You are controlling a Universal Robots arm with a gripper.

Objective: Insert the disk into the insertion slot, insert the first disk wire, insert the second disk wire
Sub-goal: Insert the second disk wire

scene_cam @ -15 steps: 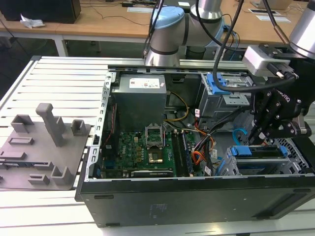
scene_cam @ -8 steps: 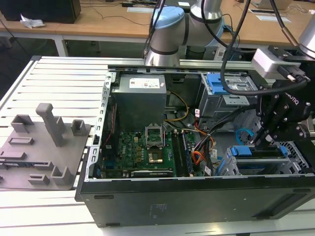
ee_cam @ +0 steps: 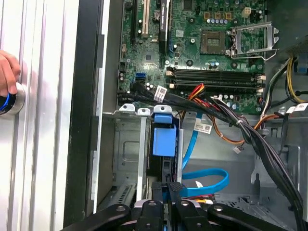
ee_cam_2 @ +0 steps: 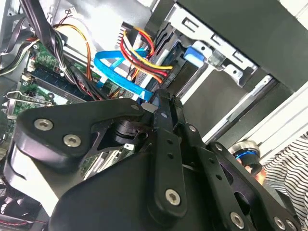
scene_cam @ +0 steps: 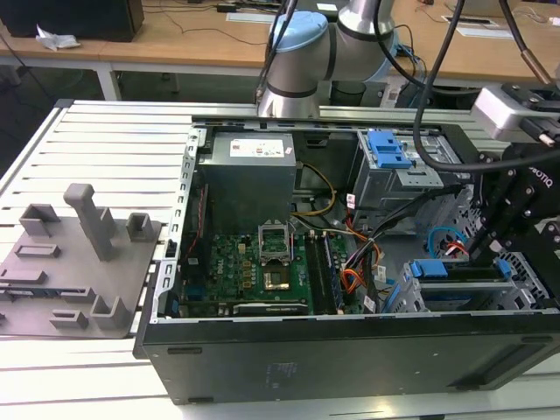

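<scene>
One arm, exterior view: the gripper (scene_cam: 483,254) reached down into the open computer case (scene_cam: 350,350) at the exterior view's right, its tips beside the blue handle of the disk (scene_cam: 429,269).
Disk, exterior view: seated in the insertion slot (scene_cam: 404,302), a grey perforated cage low in the case; the taller cage with a blue latch (scene_cam: 389,150) stood behind it.
Second disk wire, exterior view: a light-blue loop (scene_cam: 440,238) just beside the gripper.
Second wrist view: the fingers (ee_cam_2: 166,108) were pressed together, though whether they pinched anything could not be told; the light-blue wire (ee_cam_2: 118,67) curved just past them, beside red, yellow and black leads (ee_cam_2: 139,48).
First wrist view: fingertips (ee_cam: 174,188) closed at the disk's blue carrier (ee_cam: 164,137), inside the grey bay (ee_cam: 127,154); the blue wire (ee_cam: 207,180) looped alongside. A person's hand (ee_cam: 7,72) rested on a round knob (ee_cam: 9,98) outside the case.
</scene>
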